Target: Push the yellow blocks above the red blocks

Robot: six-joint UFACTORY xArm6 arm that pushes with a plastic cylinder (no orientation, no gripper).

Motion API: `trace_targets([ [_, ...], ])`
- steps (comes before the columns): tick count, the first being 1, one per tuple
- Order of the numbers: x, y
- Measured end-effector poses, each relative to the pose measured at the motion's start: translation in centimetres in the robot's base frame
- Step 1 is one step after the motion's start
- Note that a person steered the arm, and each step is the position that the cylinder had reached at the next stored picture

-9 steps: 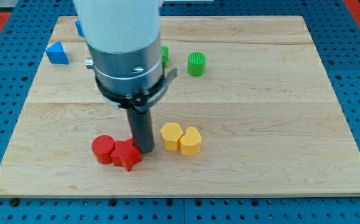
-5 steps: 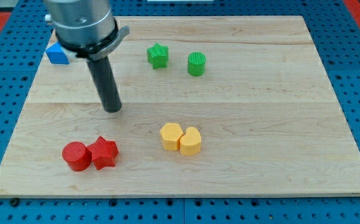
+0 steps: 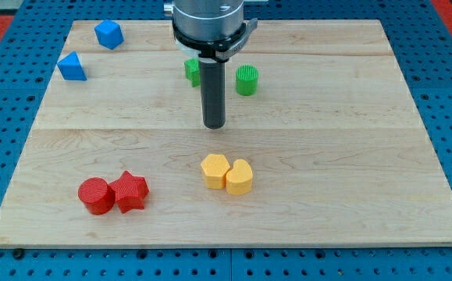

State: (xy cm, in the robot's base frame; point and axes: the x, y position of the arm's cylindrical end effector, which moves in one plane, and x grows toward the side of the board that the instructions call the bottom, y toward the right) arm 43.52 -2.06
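Tip (image 3: 214, 125) hovers beyond two touching yellow blocks (image 3: 227, 174), unlabelled.

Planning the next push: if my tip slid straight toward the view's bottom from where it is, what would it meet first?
Probably the yellow blocks: my tip sits just above them in the view, with bare wooden board between.

Arm's end was a grey metal cylinder, ringed by a black clamp band with small side lugs. Below hung a straight dark rod, round in section, matte charcoal, uniform in width. My tip (image 3: 214, 126) ended blunt and flat.
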Motion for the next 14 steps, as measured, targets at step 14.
trace_targets([
  [14, 12.4, 2.8],
])
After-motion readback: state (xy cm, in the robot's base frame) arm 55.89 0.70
